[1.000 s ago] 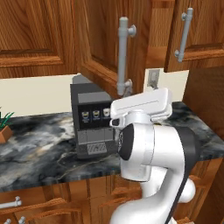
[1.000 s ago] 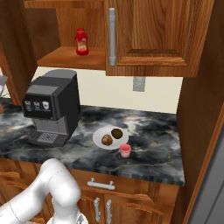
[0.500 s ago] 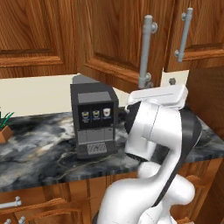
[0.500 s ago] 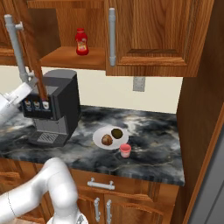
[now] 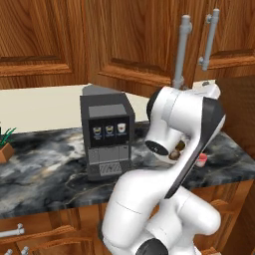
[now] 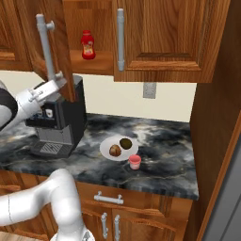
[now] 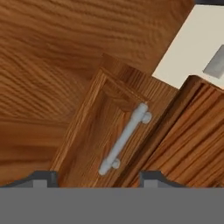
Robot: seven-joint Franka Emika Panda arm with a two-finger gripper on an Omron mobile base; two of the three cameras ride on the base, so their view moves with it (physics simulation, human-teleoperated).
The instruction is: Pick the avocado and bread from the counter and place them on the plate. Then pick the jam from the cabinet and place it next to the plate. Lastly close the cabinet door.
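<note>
Pincer (image 7: 96, 177) tips set apart, holding nothing, pressed near the half-open cabinet door (image 6: 56, 52) to swing it shut; avocado (image 6: 125, 143) and bread (image 6: 115, 150) rest on the plate (image 6: 106, 144), jam (image 6: 135, 162) just right.

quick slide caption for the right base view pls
Arm pushes the half-open cabinet door shut; avocado and bread sit on the plate, jam beside it.

Kitchen; marble counter (image 6: 164, 155), coffee machine (image 5: 107, 134)
</note>
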